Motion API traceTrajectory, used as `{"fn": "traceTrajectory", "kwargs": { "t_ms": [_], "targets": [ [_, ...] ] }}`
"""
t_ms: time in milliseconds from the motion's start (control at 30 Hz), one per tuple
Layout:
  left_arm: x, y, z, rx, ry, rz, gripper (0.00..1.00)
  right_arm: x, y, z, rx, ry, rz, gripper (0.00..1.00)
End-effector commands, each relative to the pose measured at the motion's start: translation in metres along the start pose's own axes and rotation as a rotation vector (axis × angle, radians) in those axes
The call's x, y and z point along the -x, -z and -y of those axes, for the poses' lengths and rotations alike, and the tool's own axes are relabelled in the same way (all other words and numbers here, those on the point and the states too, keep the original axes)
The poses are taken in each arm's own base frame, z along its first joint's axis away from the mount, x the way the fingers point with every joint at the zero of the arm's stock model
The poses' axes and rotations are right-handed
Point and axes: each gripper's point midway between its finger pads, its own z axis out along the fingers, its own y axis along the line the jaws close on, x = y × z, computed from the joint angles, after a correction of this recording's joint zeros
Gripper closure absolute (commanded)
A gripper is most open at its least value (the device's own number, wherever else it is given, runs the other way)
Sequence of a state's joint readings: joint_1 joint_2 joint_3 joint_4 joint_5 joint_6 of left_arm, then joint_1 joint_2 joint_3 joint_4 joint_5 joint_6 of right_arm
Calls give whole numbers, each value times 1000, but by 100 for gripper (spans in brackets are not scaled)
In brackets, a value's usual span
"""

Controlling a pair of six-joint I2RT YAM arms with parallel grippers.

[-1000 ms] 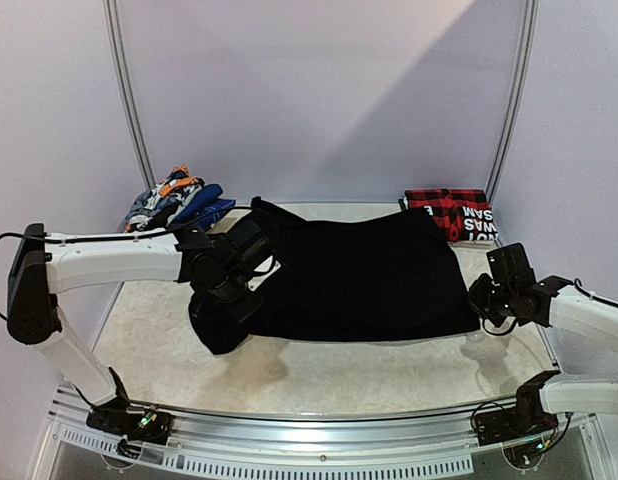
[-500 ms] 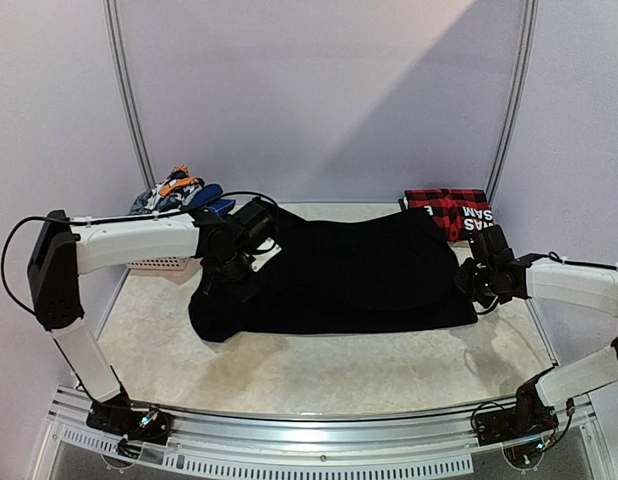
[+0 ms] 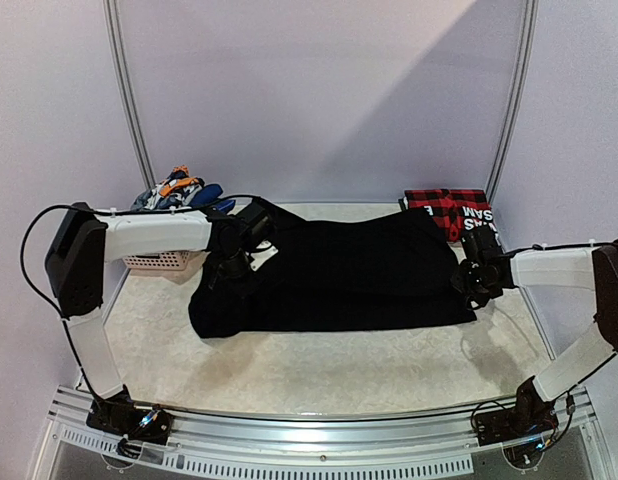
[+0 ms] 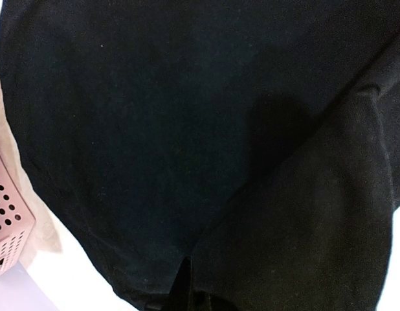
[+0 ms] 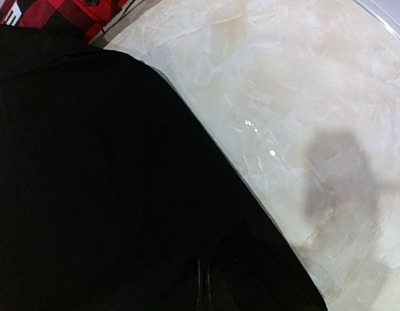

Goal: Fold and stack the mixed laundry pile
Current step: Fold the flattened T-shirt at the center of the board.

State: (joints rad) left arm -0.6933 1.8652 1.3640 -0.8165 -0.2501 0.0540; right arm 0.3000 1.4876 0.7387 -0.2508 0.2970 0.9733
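Note:
A large black garment [image 3: 359,275] lies spread across the middle of the table. My left gripper [image 3: 232,266] is shut on its left part, where the cloth bunches up. The left wrist view is filled with the black cloth [image 4: 155,116], and my closed fingertips [image 4: 184,291] pinch it. My right gripper [image 3: 470,283] is shut on the garment's right edge, and its wrist view shows dark fabric [image 5: 90,162] over the shut gripper [image 5: 204,285]. The rest of the mixed laundry pile [image 3: 175,194] sits heaped at the back left.
A pale lattice basket [image 3: 149,263] stands under the pile by the left arm and shows again in the left wrist view as the basket [image 4: 9,217]. A folded red plaid piece [image 3: 451,212] lies at the back right. Marbled tabletop [image 5: 303,97] lies bare to the right of the garment.
Both arms have moved toward the back of the table with the black garment held. The hanging left corner has come down onto the table and the right gripper has shifted inward.

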Motion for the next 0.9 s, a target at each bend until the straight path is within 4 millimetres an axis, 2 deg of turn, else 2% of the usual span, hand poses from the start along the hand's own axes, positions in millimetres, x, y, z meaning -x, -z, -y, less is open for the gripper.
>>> {"fn": "traceTrajectory", "kwargs": {
  "t_ms": [0,467,667,867],
  "targets": [
    [5,-5,-8,-8,12,1,99,8,-6,-8,6,-2,15,100],
    [4,-22,-22,37,99,10,93,14,-21,-5,-11,-16,28,97],
    [-3,-28,-28,85,150,15,81,19,-29,-4,2,-37,18,88],
    [-2,-21,-42,157,239,74,60,35,-27,-5,4,-54,54,78]
  ]
}}
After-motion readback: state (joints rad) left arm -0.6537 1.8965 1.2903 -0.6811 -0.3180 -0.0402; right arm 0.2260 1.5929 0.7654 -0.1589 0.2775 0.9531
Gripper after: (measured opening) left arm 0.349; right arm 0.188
